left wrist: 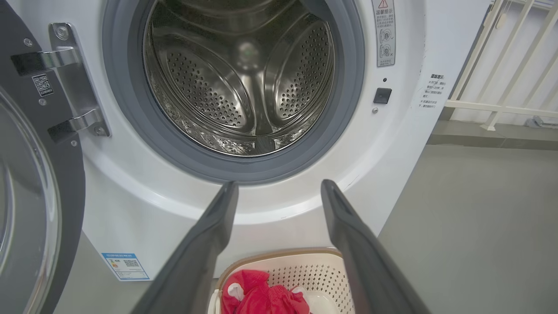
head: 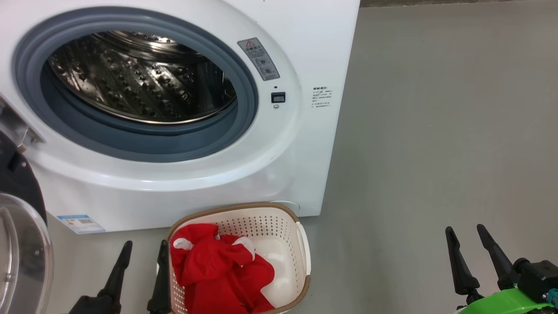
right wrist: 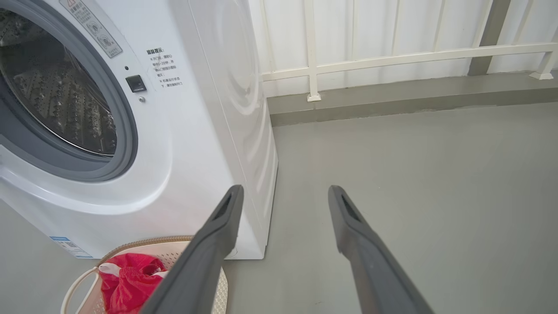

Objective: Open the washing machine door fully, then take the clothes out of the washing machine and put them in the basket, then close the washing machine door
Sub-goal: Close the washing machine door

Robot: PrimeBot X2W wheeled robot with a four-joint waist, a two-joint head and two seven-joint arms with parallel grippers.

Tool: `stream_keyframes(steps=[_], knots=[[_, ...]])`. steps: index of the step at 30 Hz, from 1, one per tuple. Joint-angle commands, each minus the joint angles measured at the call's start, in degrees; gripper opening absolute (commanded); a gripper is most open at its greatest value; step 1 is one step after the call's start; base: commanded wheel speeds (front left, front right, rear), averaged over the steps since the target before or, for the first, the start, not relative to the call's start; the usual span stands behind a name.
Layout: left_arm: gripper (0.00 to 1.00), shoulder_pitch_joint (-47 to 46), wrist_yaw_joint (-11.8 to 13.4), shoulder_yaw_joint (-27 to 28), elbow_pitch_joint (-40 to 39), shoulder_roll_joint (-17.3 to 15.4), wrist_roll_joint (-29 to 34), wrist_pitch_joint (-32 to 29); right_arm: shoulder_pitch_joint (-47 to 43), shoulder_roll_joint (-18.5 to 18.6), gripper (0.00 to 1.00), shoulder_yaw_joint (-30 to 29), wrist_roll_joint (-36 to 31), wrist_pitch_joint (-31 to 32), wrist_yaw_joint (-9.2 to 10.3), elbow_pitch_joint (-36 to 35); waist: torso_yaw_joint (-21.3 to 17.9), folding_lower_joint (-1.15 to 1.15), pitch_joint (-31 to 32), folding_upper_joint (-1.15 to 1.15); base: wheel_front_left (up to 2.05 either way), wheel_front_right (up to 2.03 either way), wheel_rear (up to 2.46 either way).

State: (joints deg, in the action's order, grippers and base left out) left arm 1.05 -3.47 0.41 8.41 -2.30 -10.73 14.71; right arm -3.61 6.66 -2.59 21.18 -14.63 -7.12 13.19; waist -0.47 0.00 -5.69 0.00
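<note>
Drum (head: 139, 78) of the washing machine (head: 305, 43) looks empty. The clothes (head: 218, 266) lie in the basket (head: 261, 226) on the floor, by the machine's front. Unloading judged done. Washing machine door (head: 19, 248) hangs wide at left. Left tool (head: 145, 244) and right tool (head: 464, 229): fingers apart, empty. Next: left tool swings the door shut by its rim.
</note>
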Motion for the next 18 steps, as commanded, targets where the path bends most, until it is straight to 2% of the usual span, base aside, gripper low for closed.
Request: stream_keyframes(steps=[1,18], knots=[[1.00,-1.84,0.35,1.78,-1.43,-0.58,-0.31,0.29,0.82,0.90,1.00,1.22,-0.01,-0.37,-0.36,-1.13,0.07,0.00,-0.04,0.00,-0.82,0.82,0.00],[1.00,-2.06,0.61,1.90,-1.85,-0.58,-0.69,0.29,1.13,1.14,1.00,1.24,-0.12,-0.37,-0.36,-1.24,0.61,0.00,-0.58,0.00,-1.24,1.24,0.00]])
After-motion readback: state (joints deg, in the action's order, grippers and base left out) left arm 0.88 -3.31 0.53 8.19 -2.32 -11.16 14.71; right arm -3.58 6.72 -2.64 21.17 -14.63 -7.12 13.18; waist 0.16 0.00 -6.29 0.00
